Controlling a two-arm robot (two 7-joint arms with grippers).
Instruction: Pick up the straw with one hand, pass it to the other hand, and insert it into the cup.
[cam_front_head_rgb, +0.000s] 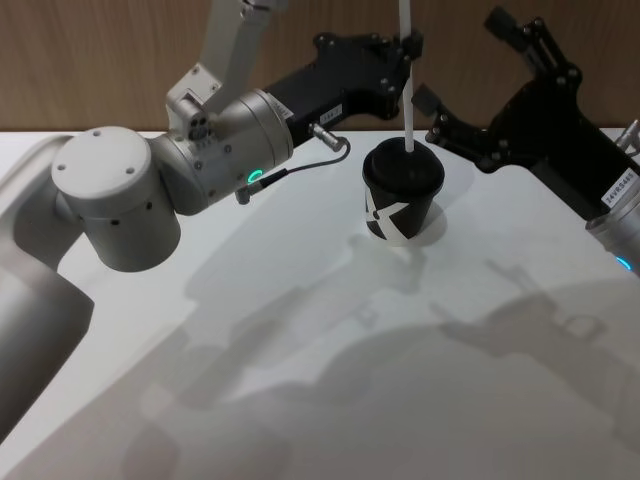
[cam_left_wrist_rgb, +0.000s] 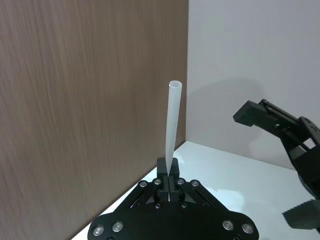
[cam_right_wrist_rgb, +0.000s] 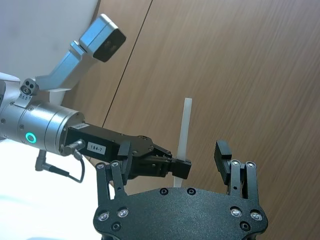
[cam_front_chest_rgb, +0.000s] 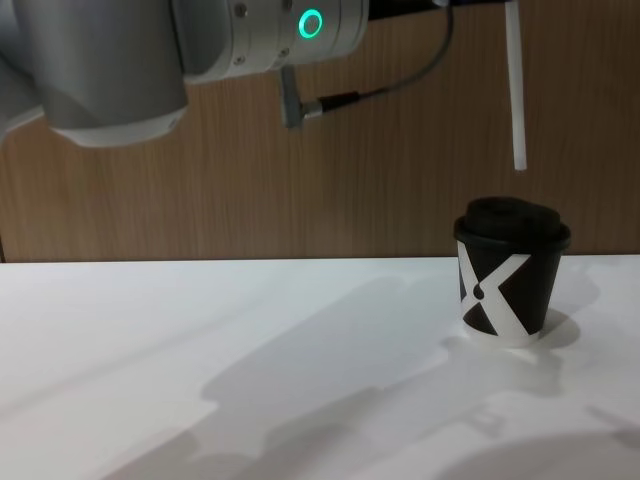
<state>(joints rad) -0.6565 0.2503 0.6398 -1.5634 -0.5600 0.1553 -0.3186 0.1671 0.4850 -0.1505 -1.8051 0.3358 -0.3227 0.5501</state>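
The white straw (cam_front_head_rgb: 408, 80) hangs upright, pinched near its upper part by my left gripper (cam_front_head_rgb: 405, 45), which is shut on it. Its lower end (cam_front_chest_rgb: 518, 160) hovers a little above the domed lid of the black cup (cam_front_chest_rgb: 505, 285), apart from it. The cup (cam_front_head_rgb: 402, 195) stands upright on the white table, its white X mark facing me. In the left wrist view the straw (cam_left_wrist_rgb: 172, 125) rises from the closed fingertips (cam_left_wrist_rgb: 167, 180). My right gripper (cam_front_head_rgb: 460, 60) is open just right of the straw and holds nothing.
A wooden wall (cam_front_chest_rgb: 200, 190) runs behind the table's far edge, close behind the cup. My bulky silver left arm (cam_front_head_rgb: 150, 180) with its green ring light reaches across the left side. The white tabletop (cam_front_head_rgb: 300, 380) spreads out in front of the cup.
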